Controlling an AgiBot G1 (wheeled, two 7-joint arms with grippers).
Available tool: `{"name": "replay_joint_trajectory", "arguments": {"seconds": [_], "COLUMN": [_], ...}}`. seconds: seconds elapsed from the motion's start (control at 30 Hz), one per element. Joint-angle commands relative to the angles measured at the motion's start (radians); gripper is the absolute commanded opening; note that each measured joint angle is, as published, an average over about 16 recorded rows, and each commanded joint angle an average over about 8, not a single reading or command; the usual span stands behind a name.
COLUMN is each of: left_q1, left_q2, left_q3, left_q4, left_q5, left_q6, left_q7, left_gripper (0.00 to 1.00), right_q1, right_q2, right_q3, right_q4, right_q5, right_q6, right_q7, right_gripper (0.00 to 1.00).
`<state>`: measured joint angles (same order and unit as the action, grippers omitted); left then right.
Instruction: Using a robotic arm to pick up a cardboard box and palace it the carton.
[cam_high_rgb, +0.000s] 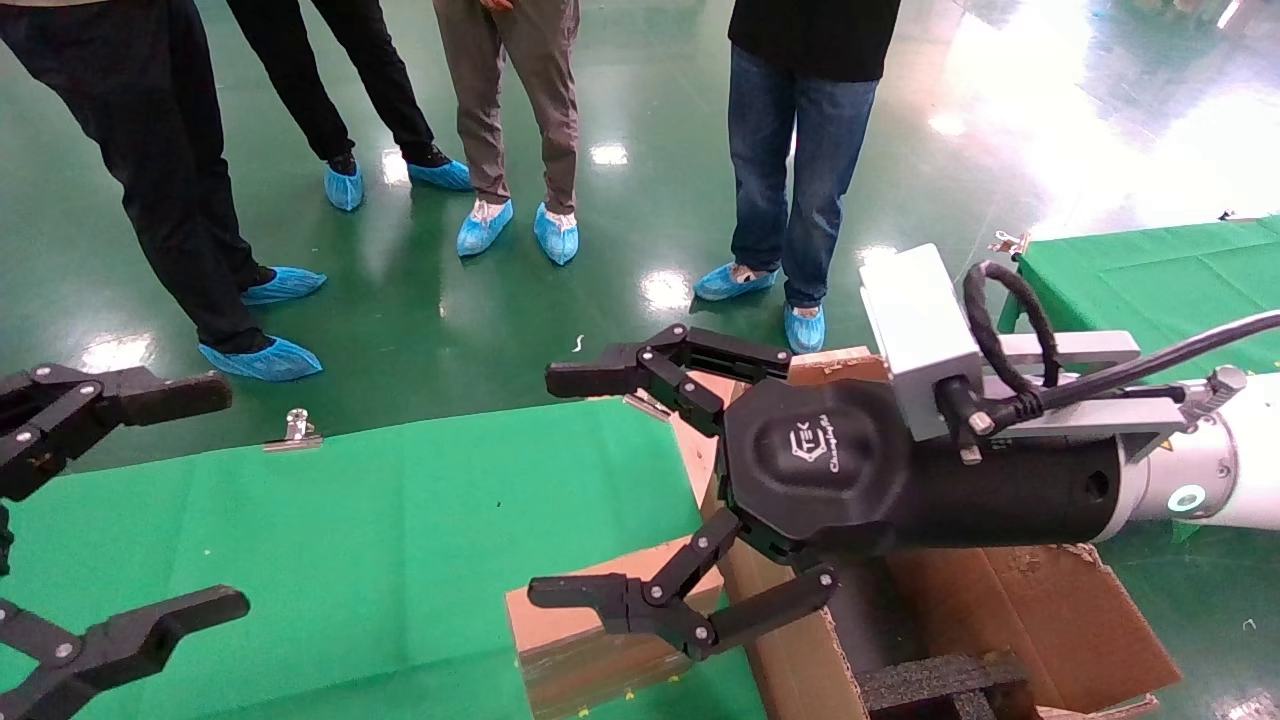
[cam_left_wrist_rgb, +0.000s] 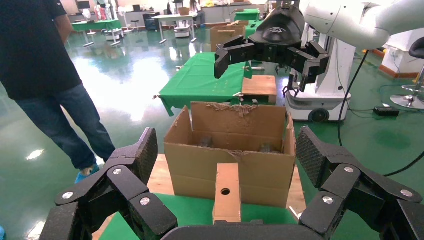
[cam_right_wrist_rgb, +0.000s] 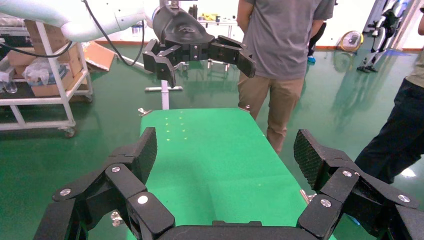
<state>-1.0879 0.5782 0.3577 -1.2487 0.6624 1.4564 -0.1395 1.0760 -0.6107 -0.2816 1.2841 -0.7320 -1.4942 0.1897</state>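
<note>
At the far left edge of the head view the left end effector hangs over the left end of the green-covered tabletop, its black fingers spread wide with nothing between them. A metal clip grips the cloth on the tabletop's far edge. Beyond that edge several people stand on the glossy green floor, all in blue shoe covers.

The cardboard box lies at the right end of the tabletop, near its front corner, top face up; in the left wrist view its round hole shows on the top face. Above it hovers the right end effector of the robotic arm, fully open and empty, one finger over the box's top and the other out past the tabletop's far right corner. Whether the lower finger touches the box cannot be told.

Just beside the tabletop's right end stands the carton, its flaps ragged, with black foam inside. A second green-covered tabletop lies farther right.
</note>
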Motion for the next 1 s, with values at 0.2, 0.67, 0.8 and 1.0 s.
{"name": "replay_joint_trajectory", "arguments": {"seconds": [0.2, 0.67, 0.8, 1.0], "left_q1": [0.0, 0.0, 0.0, 0.0], "left_q2": [0.0, 0.0, 0.0, 0.0], "left_q3": [0.0, 0.0, 0.0, 0.0], "left_q4": [0.0, 0.0, 0.0, 0.0], "left_q5": [0.0, 0.0, 0.0, 0.0], "left_q6": [0.0, 0.0, 0.0, 0.0], "left_q7": [0.0, 0.0, 0.0, 0.0], "left_gripper": [1.0, 0.19, 0.0, 0.0], "right_q1": [0.0, 0.0, 0.0, 0.008], "right_q2": [0.0, 0.0, 0.0, 0.003], "right_q3": [0.0, 0.0, 0.0, -0.008], "right_q4": [0.0, 0.0, 0.0, -0.004], "right_q5": [0.0, 0.0, 0.0, -0.018], "right_q6": [0.0, 0.0, 0.0, -0.004], "right_q7": [0.0, 0.0, 0.0, 0.003], "right_gripper": [1.0, 1.0, 1.0, 1.0]}}
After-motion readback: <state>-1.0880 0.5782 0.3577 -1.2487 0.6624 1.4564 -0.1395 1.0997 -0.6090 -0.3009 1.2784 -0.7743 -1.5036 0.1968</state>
